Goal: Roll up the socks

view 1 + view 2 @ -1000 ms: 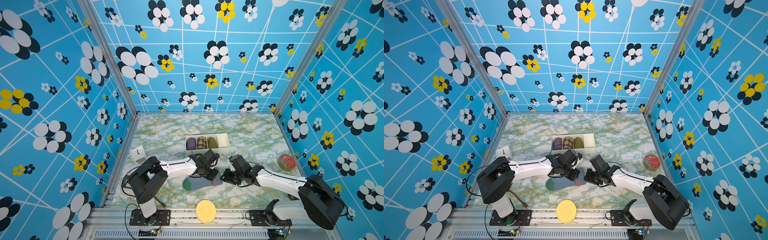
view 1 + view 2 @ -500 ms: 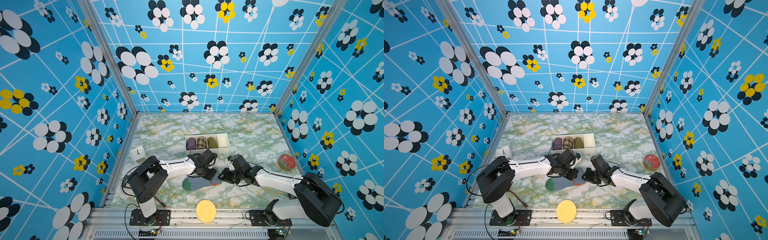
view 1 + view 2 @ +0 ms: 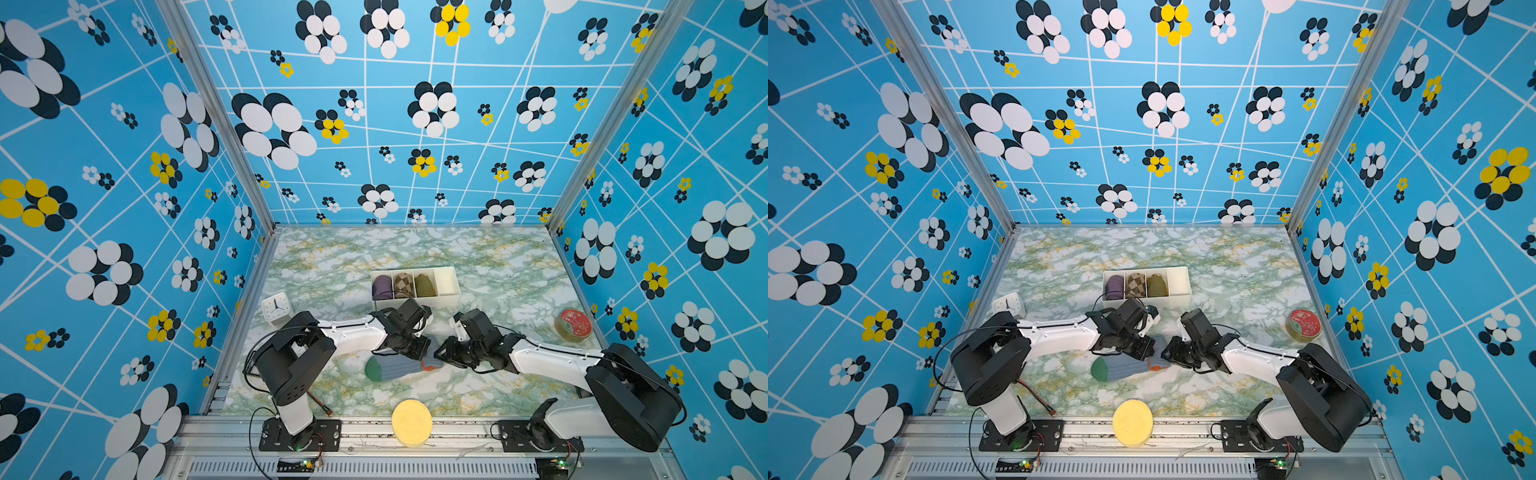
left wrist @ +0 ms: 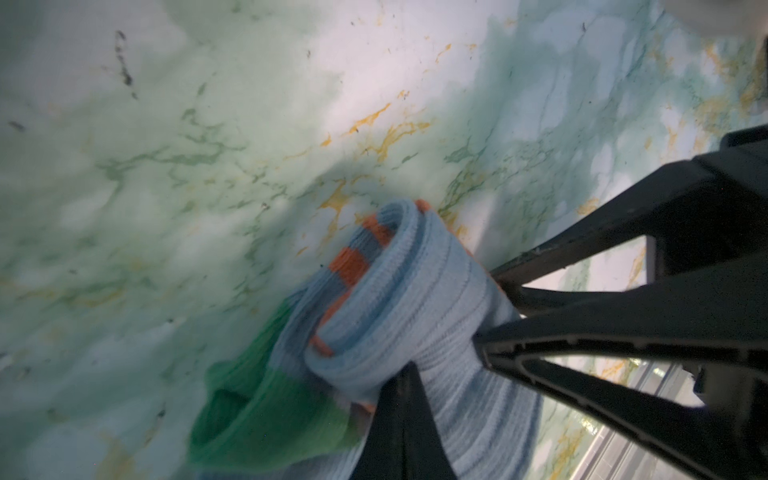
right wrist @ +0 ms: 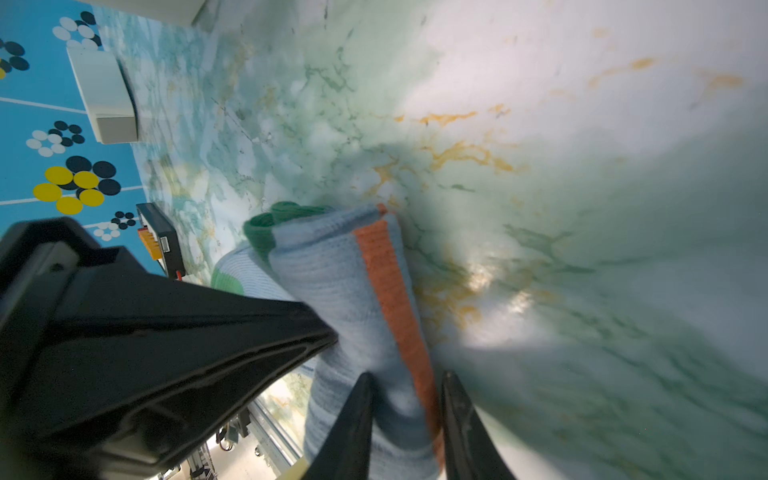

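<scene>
- A white square clock (image 3: 276, 306) stands at the left edge of the marbled counter (image 3: 498, 270), well apart from the socks.
- The left claw (image 3: 409, 353) reaches in from the left, low over the counter near the middle. The left wrist view shows it shut (image 4: 444, 357), with its closed tips against the rolled part of the socks.
- The socks (image 3: 395, 368) lie near the middle of the counter, towards the near edge, between the two claws. The green toe rests flat at the left end. The right end is wound into a roll (image 4: 415, 291) with orange stripes showing inside the spiral.
- A white divided tray (image 3: 436, 301) sits just beyond the claws. It holds a purple roll (image 3: 382, 286), a brown-and-cream checkered roll (image 3: 403, 284) and an olive roll (image 3: 424, 284), each in its own compartment.
- A round yellow sponge (image 3: 411, 422) lies on the near rail.
- The right claw (image 3: 440, 354) comes in from the right, and its tip meets the orange cuff end. In the right wrist view it grasps (image 5: 374, 357) the roll, with the orange band (image 5: 386, 282) running between its jaws.
- A round red-lidded tin (image 3: 574, 324) stands at the far right.
</scene>
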Robot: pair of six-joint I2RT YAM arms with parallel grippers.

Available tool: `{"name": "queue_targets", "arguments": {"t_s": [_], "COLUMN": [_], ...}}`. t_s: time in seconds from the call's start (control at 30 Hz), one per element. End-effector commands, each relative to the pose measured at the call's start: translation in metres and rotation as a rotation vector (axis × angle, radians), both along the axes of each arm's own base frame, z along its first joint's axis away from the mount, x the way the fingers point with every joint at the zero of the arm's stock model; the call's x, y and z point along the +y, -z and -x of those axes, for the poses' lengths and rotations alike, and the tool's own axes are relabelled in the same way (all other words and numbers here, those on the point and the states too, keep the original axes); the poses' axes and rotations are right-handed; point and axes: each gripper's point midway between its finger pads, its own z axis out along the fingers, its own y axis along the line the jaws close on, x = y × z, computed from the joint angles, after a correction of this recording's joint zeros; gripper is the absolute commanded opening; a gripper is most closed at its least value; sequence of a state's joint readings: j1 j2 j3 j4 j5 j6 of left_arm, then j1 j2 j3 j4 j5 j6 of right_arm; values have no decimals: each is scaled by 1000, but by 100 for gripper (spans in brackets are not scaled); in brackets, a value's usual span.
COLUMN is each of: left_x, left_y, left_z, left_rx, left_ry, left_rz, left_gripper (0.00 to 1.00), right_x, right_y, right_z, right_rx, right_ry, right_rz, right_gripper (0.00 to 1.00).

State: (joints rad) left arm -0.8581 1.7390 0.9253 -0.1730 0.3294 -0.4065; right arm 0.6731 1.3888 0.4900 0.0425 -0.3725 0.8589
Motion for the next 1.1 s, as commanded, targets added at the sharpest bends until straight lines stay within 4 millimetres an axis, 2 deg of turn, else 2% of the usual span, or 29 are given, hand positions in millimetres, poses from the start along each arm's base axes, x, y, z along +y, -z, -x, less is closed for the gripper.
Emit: {"name": "queue_targets", "arguments": {"t_s": [0.0,0.73,1.07], "left_x": [27,-3,-2], "left_y": [32,11,-19], "left_z": [12,10,-2], "left_rx": [71,106,55], "left_ry": [-34,-51,-60], "left_rz": [-102,66,64], "left_gripper": [0,0,0], "right_x": [2,2,-3], "right_y": [3,4,7], "right_z": [1,-1,0], "right_rx": [18,26,31], "right_ry": [11,25,26], "right_rz": [-28,-29,10], "right_gripper": [31,31,31]}}
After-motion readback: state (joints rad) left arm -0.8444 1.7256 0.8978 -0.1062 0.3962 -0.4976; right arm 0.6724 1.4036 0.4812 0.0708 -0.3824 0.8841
